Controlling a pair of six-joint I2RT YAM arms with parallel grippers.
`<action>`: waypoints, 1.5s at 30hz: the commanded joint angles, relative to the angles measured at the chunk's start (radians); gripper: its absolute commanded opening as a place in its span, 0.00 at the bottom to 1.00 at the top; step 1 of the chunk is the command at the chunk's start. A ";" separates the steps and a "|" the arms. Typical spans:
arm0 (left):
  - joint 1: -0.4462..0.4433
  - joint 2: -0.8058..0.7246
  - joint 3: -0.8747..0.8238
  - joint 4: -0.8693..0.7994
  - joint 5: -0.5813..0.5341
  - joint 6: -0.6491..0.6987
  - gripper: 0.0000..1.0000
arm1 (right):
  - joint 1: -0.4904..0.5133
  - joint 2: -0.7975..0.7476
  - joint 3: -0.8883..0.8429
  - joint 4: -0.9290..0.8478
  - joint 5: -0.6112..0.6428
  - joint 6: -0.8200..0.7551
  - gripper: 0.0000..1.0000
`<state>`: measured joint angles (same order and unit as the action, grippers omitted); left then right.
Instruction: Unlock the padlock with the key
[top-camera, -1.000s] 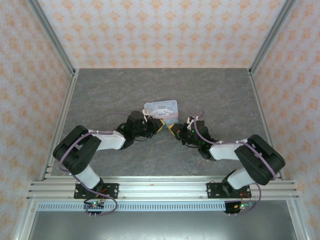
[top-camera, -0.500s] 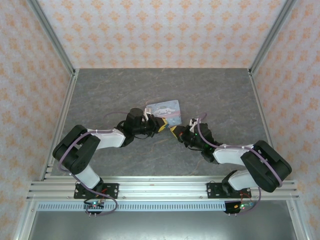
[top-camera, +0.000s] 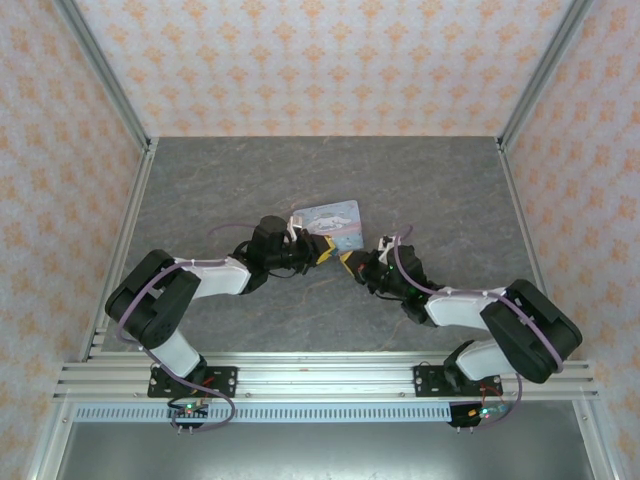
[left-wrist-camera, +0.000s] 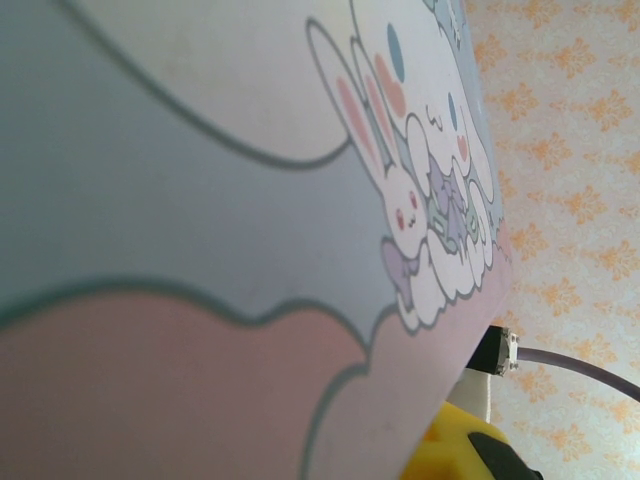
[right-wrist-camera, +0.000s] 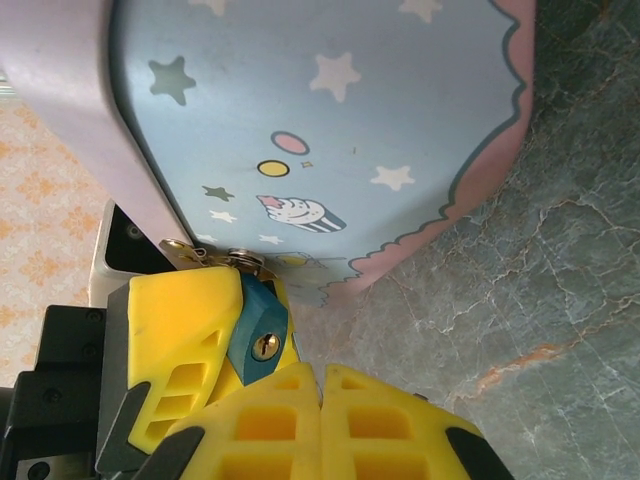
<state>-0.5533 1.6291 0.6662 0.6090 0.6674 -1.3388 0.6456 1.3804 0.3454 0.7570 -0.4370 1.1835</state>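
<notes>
The padlock (right-wrist-camera: 258, 335), a small teal block, sits against the edge of a pastel tin near the middle of a grey stone-patterned table (top-camera: 430, 180). Both arms stretch low from the near edge and bend inward, so that their wrists meet beside the tin (top-camera: 327, 217). The tin rests tilted, with its cartoon-printed face in view from above.

The left gripper (top-camera: 319, 249) reaches in from the left. Its yellow fingers (right-wrist-camera: 185, 345) are drawn almost fully together, pinching the padlock's body hard by the tin's corner. The right gripper (top-camera: 349, 263) points in from the right, just beside the left one. Seen from its own wrist, its two fingers (right-wrist-camera: 380, 420) are pressed flat against each other just below the padlock. Whether anything is caught between them cannot be told.

The padlock's brass keyhole (right-wrist-camera: 264, 346) faces the right gripper's tips, and a bit of silver metal at the padlock's top touches the tin.
</notes>
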 joint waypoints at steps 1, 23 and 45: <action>0.008 -0.048 0.016 0.011 0.020 0.000 0.00 | 0.007 0.011 0.036 0.005 0.000 -0.020 0.00; 0.007 -0.051 -0.004 -0.012 -0.030 0.021 0.00 | 0.006 -0.009 0.027 -0.051 0.003 -0.026 0.00; 0.009 -0.048 0.004 -0.018 -0.045 0.023 0.00 | 0.007 -0.012 0.078 -0.084 -0.017 -0.021 0.00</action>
<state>-0.5537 1.6123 0.6651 0.5755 0.6449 -1.3273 0.6456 1.3712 0.3908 0.6682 -0.4435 1.1770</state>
